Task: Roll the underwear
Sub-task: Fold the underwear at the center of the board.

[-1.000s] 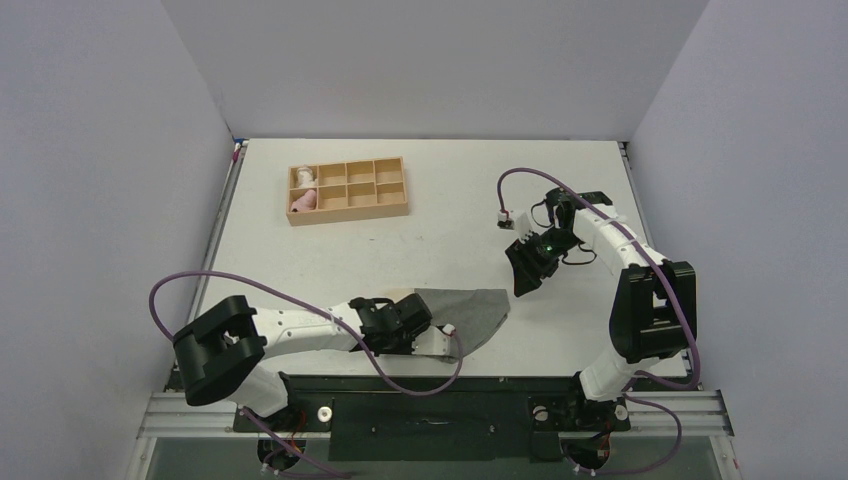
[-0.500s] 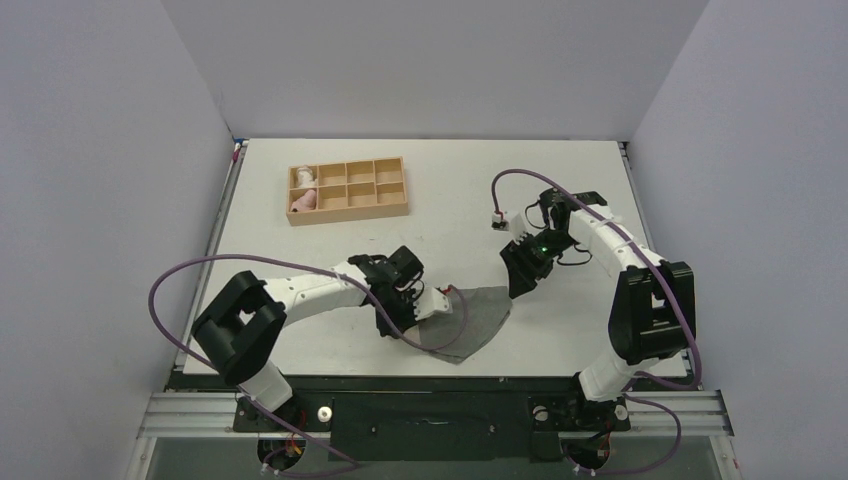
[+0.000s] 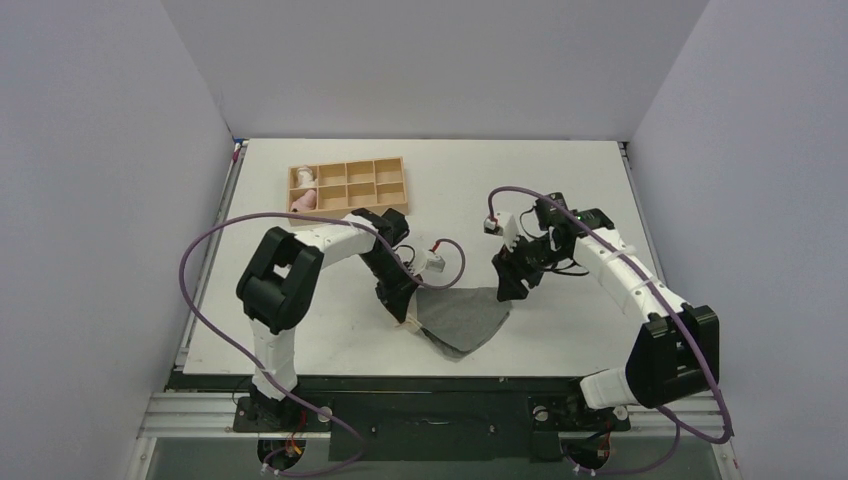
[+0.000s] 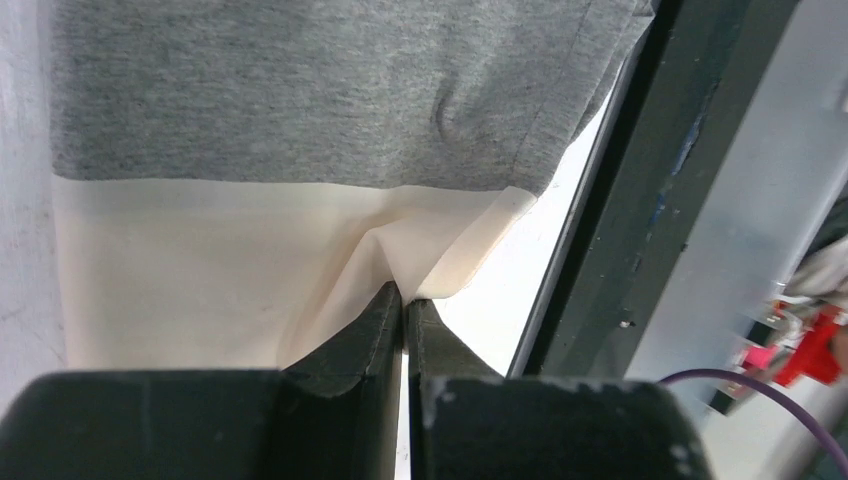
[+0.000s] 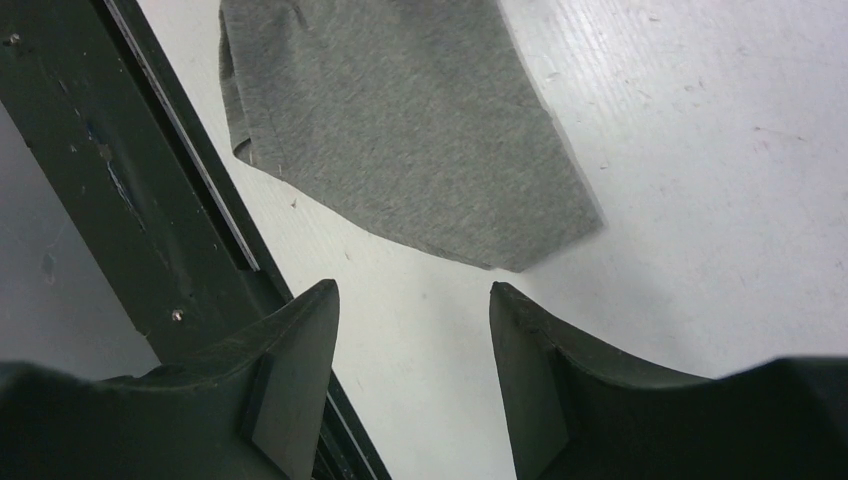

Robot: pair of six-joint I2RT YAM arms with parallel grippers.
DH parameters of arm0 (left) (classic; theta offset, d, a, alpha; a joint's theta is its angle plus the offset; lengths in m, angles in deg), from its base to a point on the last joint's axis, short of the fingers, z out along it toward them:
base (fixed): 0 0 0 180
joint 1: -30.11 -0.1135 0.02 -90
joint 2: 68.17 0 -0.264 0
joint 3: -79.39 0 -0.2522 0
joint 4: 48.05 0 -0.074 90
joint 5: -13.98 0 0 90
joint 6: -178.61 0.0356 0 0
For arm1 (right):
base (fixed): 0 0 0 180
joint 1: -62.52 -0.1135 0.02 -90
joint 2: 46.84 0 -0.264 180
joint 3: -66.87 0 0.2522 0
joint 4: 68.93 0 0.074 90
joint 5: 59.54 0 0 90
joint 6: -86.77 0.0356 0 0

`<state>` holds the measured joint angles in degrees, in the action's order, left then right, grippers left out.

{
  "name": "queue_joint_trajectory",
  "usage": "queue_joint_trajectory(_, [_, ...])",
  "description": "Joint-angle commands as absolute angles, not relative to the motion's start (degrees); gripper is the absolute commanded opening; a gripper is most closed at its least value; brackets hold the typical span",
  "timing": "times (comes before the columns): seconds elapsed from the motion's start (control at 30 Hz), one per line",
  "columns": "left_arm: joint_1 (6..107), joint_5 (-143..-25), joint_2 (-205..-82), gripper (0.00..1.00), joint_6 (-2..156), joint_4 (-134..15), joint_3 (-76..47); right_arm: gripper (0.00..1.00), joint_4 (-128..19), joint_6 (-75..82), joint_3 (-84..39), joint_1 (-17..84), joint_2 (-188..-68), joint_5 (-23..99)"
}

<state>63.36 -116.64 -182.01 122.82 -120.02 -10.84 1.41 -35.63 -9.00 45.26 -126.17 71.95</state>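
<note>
The left fingers have swung outward, pinching the underwear by its beige corner; that slight pinch may slip. The right fingers gape nearby.

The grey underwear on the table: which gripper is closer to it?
Left. The left gripper is shut on the underwear, pinching its pale beige strip. The right gripper is open beside the garment's right corner, gripping nothing.

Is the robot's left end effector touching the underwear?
Touching. The left wrist view shows the left end effector shut on the underwear at its pale edge, with the fabric bunched at the tips.
</note>
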Motion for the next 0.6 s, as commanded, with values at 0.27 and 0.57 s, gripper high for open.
queue_joint_trajectory(0.27, [60.3, -125.7, -191.4, 0.00, 127.3, -132.1, -0.6, 0.54, -9.5, -32.6, -1.1, 22.0, -120.4, 58.9])
queue_joint_trajectory(0.57, [59.9, -125.7, -191.9, 0.00, 125.3, -131.5, 0.9, 0.53, -12.6, -30.3, 0.3, 10.1, -126.6, 52.1])
